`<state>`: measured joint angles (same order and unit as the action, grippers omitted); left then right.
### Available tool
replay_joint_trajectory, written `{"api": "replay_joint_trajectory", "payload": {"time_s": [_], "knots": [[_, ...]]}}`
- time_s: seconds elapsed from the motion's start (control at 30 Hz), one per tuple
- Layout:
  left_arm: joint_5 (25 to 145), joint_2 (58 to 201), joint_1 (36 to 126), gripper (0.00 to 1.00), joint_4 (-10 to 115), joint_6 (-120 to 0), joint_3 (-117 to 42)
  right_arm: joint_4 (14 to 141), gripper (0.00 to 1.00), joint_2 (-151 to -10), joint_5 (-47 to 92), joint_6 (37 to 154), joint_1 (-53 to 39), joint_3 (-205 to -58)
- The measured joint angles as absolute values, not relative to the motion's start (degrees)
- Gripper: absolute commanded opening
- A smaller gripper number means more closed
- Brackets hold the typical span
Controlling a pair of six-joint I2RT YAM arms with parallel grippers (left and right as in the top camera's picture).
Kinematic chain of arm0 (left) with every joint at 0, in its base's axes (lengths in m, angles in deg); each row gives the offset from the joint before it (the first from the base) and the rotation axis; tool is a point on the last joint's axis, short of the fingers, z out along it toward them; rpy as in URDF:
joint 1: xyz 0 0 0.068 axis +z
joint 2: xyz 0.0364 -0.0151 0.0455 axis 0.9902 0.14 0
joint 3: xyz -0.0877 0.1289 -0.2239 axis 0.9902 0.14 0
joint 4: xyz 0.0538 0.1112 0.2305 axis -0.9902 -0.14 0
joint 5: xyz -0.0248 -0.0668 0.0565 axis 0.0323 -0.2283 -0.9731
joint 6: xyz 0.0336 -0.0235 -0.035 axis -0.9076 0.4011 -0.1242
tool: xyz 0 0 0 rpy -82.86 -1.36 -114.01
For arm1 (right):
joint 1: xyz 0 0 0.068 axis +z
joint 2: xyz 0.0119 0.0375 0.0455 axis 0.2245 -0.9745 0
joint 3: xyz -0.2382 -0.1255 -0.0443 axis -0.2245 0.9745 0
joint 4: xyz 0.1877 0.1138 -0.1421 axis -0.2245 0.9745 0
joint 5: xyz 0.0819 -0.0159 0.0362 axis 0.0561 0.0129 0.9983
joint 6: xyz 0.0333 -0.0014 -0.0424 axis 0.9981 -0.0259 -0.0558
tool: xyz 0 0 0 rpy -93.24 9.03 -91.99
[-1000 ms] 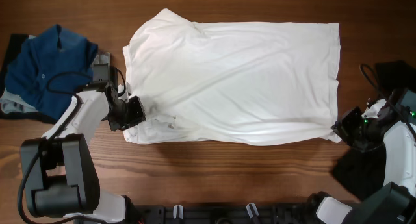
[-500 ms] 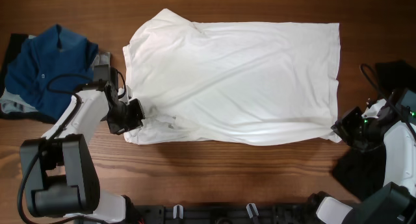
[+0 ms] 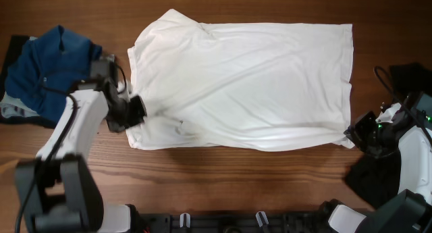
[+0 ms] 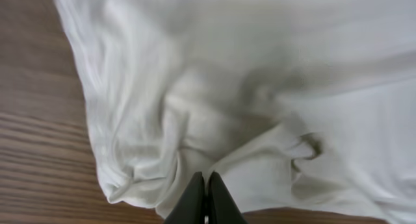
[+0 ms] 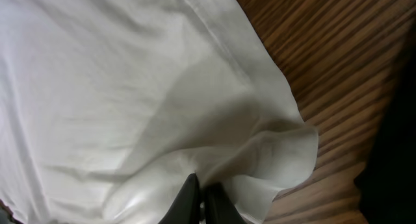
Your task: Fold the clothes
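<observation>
A white shirt [image 3: 250, 78] lies spread across the middle of the wooden table. My left gripper [image 3: 138, 113] is shut on the white shirt at its near left corner, where the cloth bunches [image 4: 195, 152] around the closed fingers [image 4: 205, 182]. My right gripper [image 3: 358, 133] is shut on the white shirt at its near right corner; the hem folds [image 5: 279, 152] around the closed fingers [image 5: 200, 185].
A blue garment [image 3: 54, 67] lies in a pile at the far left, over something dark and grey. A black object [image 3: 408, 74] sits at the right edge, and dark cloth [image 3: 371, 179] lies near the right arm's base. Bare wood [image 3: 236, 179] runs along the front.
My left gripper has moved slightly up and away from the front edge, dragging the shirt's near left corner with it. The right gripper has not moved.
</observation>
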<state>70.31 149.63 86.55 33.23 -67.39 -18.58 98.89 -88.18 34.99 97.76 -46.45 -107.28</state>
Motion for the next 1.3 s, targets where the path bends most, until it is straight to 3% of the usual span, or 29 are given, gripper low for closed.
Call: {"api": "replay_joint_trajectory", "payload": {"time_s": [0.3,1.3], "knots": [[69.00,136.88,86.55,0.04,33.07,-67.37,-26.78,98.02,0.04,-88.18,35.02,97.76,-46.45,-107.24],[63.80,138.46,85.96,0.04,47.00,-67.39,-26.73,79.02,0.04,-88.18,45.97,98.52,-46.03,-106.95]]}}
